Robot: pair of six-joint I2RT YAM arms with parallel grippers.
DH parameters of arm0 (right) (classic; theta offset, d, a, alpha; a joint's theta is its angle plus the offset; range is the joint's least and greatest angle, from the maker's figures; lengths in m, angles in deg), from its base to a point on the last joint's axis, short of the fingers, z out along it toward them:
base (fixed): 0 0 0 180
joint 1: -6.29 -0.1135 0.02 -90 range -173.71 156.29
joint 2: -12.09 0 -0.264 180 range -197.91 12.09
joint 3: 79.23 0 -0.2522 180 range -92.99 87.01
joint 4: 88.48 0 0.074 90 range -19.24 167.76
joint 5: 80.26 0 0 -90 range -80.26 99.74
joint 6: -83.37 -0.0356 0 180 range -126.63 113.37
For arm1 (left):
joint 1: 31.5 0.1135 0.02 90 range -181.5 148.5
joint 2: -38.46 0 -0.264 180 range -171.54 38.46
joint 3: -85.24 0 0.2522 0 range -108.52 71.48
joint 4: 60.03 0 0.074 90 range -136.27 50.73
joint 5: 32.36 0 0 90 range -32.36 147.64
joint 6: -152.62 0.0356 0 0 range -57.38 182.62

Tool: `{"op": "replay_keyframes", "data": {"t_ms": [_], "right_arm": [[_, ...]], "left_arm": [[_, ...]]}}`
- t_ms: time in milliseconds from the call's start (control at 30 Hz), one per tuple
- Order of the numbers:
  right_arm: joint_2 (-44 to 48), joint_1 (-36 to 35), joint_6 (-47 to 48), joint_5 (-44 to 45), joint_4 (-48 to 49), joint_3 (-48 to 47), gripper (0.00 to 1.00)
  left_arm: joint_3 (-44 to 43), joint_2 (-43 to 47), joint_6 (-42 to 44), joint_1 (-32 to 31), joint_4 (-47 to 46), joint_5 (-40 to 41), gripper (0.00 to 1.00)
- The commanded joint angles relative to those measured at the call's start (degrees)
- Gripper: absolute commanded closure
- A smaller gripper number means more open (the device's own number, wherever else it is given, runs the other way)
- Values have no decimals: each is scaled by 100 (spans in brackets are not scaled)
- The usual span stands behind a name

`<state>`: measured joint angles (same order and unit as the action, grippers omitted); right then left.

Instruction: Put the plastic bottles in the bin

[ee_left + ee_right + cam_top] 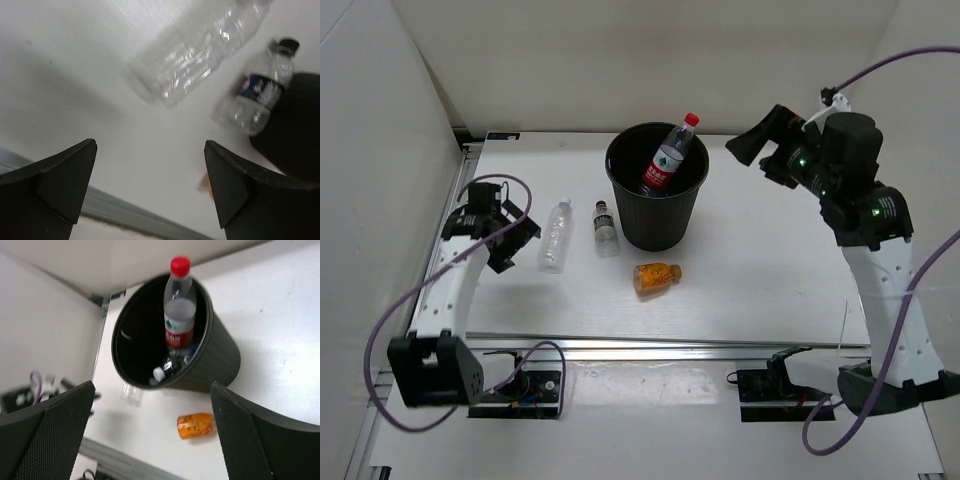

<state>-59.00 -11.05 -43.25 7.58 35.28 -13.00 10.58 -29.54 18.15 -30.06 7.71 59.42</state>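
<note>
The black bin (660, 225) stands mid-table. The red-capped, red-labelled bottle (670, 155) leans inside it, neck above the rim. In the right wrist view (179, 310) another clear bottle with a white cap (159, 374) lies at the bin's bottom. A clear white-capped bottle (556, 232) and a small black-capped bottle (606, 227) lie left of the bin. The orange bottle (656, 277) lies in front of it. My left gripper (520, 247) is open and empty, just left of the clear bottle (200, 55). My right gripper (745, 150) is open and empty, raised to the right of the bin.
White walls enclose the table on the left, back and right. A metal rail (670, 350) runs along the near edge, also in the left wrist view (125, 212). The bin's wall (295, 130) shows at the right of the left wrist view, past the black-capped bottle (257, 95).
</note>
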Motion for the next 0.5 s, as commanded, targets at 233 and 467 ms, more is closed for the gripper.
{"op": "replay_keyframes", "data": {"t_ms": [233, 467], "right_arm": [[-54, -23, 76, -795, -138, 1045, 0], [60, -23, 76, -1041, -138, 1194, 0]], "left_arm": [[-1852, -2742, 544, -854, -881, 1501, 0], [-1987, -3763, 852, -1101, -880, 1483, 0]]}}
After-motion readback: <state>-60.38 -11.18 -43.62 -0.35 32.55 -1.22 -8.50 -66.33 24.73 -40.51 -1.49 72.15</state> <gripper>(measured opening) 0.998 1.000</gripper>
